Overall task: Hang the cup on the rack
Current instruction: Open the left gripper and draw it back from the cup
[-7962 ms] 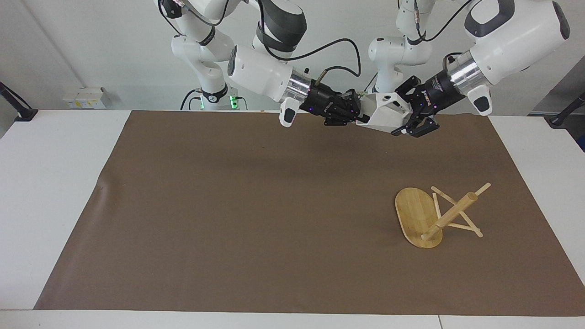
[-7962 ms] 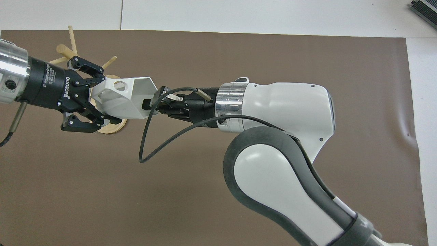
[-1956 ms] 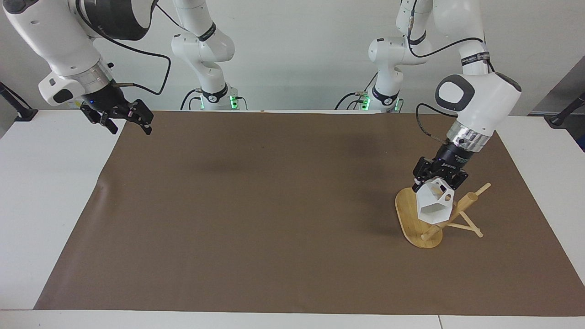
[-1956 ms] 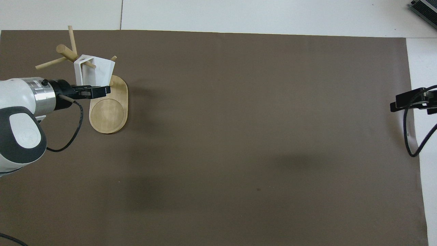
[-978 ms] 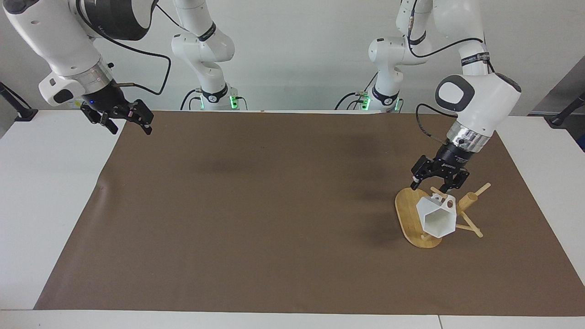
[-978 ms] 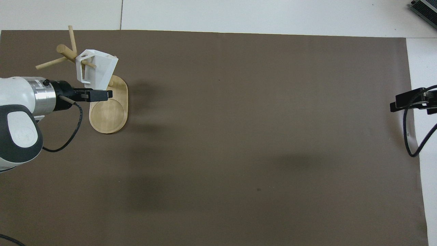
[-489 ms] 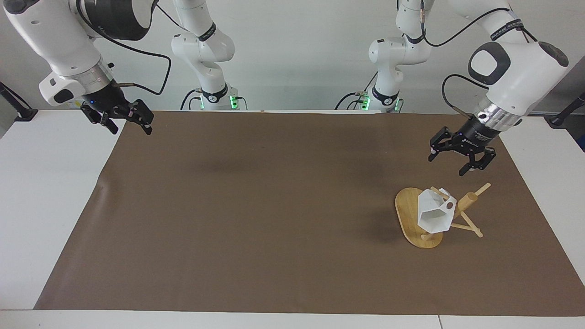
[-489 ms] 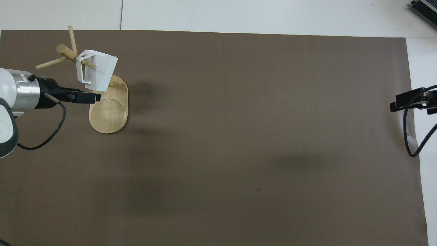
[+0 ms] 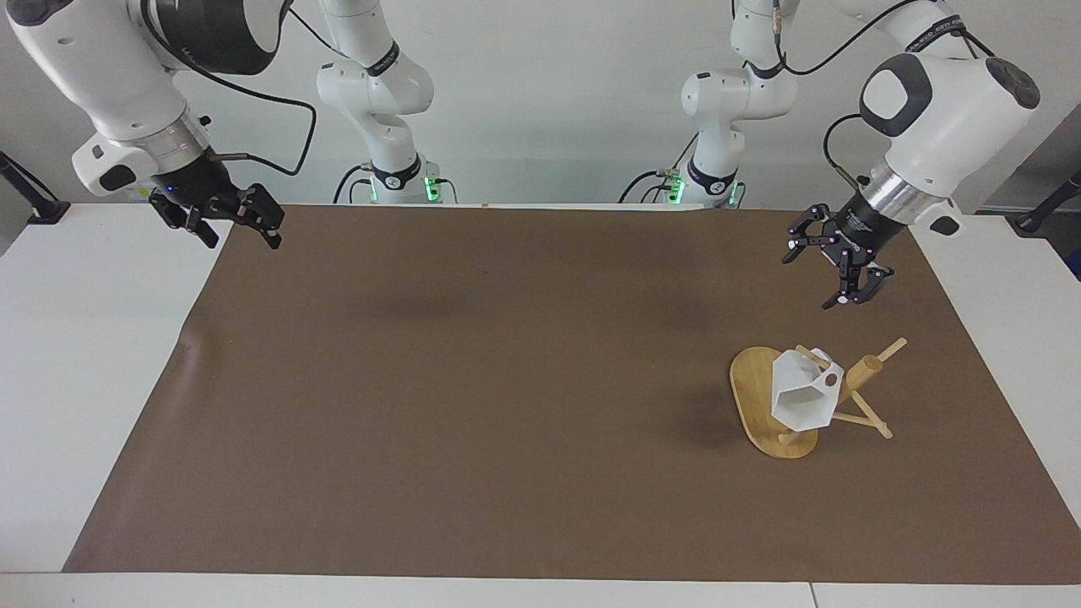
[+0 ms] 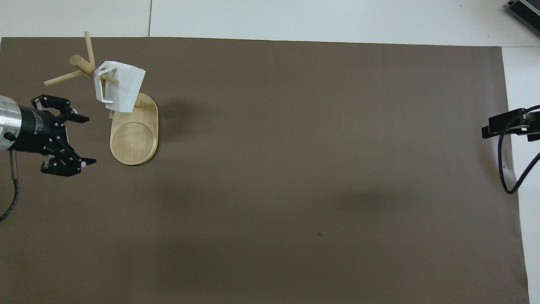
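The cup (image 9: 804,397) hangs by its handle on a peg of the rack (image 9: 764,397). The left end effector (image 9: 832,259), wide and empty, has let go and lifted away over the counter (image 9: 473,405). The right end effector (image 9: 226,221), also wide, waits. Hanging appears complete.

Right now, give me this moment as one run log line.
cup: hanging by handle on rack peg | left claw: open, empty, over mat | right claw: open, waiting at mat edge
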Tool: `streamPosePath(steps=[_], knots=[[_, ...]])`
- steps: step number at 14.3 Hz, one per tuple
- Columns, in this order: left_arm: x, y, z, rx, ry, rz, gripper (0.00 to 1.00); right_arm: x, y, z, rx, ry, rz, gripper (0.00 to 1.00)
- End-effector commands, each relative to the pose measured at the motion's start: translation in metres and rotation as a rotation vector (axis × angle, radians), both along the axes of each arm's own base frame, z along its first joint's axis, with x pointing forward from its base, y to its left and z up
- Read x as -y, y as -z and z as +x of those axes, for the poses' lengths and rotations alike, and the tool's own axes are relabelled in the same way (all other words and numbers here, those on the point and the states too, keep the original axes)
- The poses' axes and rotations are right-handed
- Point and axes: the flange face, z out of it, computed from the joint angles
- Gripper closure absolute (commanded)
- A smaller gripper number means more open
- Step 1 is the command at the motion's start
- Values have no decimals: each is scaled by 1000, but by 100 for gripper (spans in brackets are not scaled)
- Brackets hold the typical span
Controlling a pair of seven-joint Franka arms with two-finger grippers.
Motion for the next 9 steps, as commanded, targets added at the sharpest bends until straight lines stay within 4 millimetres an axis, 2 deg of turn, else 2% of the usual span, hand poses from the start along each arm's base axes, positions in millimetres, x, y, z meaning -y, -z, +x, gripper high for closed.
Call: streamPosePath(steps=[1, 5, 9], knots=[[-4, -19, -8, 32, 367, 57, 0, -2, -1, -8, -3, 8, -17, 0], [-14, -28, -12, 77, 782, 60, 0, -2, -1, -8, -3, 8, -17, 0], [-12, -39, -14, 107, 1181, 104, 0, -2, -1, -8, -3, 8, -17, 0]])
